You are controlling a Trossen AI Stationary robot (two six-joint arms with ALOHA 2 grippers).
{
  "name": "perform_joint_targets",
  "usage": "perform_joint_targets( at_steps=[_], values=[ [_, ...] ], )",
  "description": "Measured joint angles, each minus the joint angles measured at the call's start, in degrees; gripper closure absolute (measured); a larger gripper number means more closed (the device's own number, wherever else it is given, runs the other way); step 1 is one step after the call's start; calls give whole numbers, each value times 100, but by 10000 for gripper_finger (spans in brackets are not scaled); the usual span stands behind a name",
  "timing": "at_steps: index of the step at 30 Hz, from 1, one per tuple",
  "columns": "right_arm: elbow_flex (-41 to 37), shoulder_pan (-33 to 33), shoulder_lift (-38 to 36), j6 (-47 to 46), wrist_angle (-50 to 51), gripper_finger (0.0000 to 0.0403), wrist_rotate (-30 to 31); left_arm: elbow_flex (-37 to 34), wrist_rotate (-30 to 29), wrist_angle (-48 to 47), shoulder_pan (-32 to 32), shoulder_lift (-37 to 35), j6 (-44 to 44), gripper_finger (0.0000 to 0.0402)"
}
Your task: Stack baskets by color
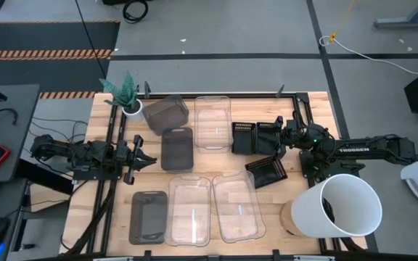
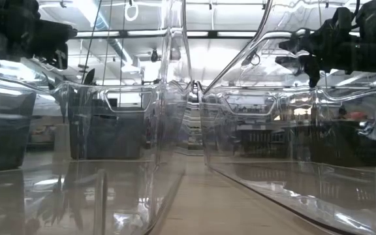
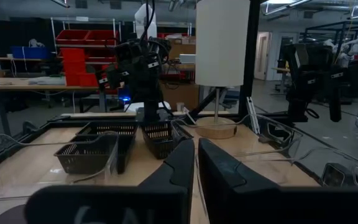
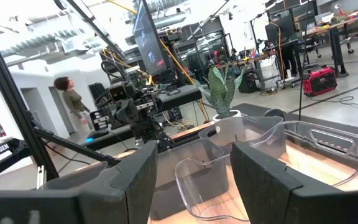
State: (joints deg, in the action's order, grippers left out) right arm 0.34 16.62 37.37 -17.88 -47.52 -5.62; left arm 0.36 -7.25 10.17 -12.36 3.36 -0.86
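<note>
Three clear baskets show in the high view: one at the back (image 1: pixel 212 122) and two side by side at the front (image 1: pixel 189 210) (image 1: pixel 238 206). Dark grey baskets lie at the back left, tilted (image 1: pixel 167 112), at the middle (image 1: pixel 177 148) and at the front left (image 1: pixel 149 216). Two black slotted baskets (image 1: pixel 243 136) (image 1: pixel 267 133) sit together, and a third (image 1: pixel 267 172) leans in front of them. My right gripper (image 1: pixel 279 139) (image 4: pixel 194 152) hovers open at the black pair, holding nothing. The left gripper (image 1: pixel 149 156) (image 3: pixel 196 163) is shut and empty, left of the middle grey basket.
A lamp with a big white shade stands upright on a round wooden base at the front right. A small white plant pot (image 1: pixel 131 107) stands at the back left corner. A black frame (image 1: pixel 296 109) edges the table. A person (image 4: pixel 72 99) stands far off in the room.
</note>
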Motion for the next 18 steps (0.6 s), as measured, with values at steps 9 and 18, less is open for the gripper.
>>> perform_joint_targets(
  at_steps=[9, 18],
  values=[
    [0, 0, -1, 0, 0, 194, 0, 0, 0, 0, 2, -2, 0, 370],
    [0, 0, 0, 0, 0, 194, 0, 0, -2, 2, 2, -1, 0, 375]
  ],
)
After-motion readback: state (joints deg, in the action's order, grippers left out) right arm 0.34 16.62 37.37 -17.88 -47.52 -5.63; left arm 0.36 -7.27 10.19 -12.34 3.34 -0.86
